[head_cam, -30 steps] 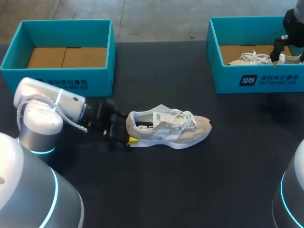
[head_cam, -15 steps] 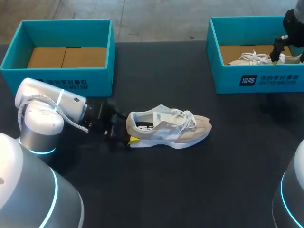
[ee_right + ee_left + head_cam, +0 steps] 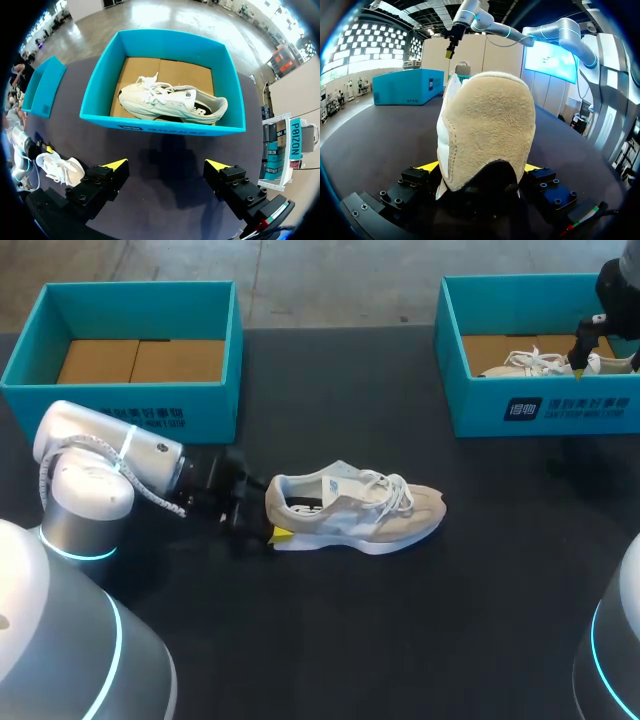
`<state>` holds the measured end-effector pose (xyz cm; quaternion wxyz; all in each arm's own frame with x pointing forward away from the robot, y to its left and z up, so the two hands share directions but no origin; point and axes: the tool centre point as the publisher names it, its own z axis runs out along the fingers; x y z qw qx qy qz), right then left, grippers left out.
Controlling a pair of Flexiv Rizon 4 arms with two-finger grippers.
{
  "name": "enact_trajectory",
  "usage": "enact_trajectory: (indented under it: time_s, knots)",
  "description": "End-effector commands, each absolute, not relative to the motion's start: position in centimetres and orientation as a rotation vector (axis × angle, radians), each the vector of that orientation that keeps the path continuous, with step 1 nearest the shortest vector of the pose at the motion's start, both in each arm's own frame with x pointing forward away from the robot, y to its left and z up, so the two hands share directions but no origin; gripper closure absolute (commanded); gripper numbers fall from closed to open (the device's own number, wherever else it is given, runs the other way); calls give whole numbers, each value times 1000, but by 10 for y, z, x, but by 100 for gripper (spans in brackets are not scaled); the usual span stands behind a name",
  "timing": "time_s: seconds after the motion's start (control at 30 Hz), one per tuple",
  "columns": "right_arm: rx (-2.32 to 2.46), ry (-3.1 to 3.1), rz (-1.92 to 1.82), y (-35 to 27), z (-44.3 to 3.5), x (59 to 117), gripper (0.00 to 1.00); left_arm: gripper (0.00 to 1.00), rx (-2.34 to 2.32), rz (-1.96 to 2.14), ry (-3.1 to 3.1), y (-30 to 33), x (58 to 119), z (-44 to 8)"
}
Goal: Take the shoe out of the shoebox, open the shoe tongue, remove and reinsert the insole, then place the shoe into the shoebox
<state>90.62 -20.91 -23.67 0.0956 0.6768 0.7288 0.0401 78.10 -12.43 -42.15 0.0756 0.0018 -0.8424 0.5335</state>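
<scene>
Beige shoe (image 3: 355, 510) lies on its sole on the table (image 3: 400, 620), outside both boxes. Left gripper (image 3: 270, 523) clamps its heel, one finger on each side. Right gripper (image 3: 165, 167) hangs over the table just in front of the right shoebox (image 3: 160, 127), fingers spread wide and holding nothing. A second shoe (image 3: 170, 102) lies inside that box.

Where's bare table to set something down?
Bare table between the left shoebox and right shoebox, and the wide stretch on the robot's side of the shoe. The left shoebox is empty too. Crowded: the shoe's heel, held by the left gripper; the right shoebox, holding a second shoe just beyond the right gripper.
</scene>
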Motion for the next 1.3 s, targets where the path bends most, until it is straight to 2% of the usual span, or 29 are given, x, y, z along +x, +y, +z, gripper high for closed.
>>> enact_trajectory:
  time_s: [0.03, 0.93, 1.3]
  knots:
    - [2006, 2160, 120, -209, -237, 906, 0, 100, 5, 1598, -2526, -125, 781, -423]
    - [2006, 2160, 120, -209, -237, 906, 0, 100, 5, 1598, -2526, -125, 781, -423]
    - [2080, 2068, 34, -141, -224, 899, 0, 100, 5, 1598, -2526, -125, 781, -423]
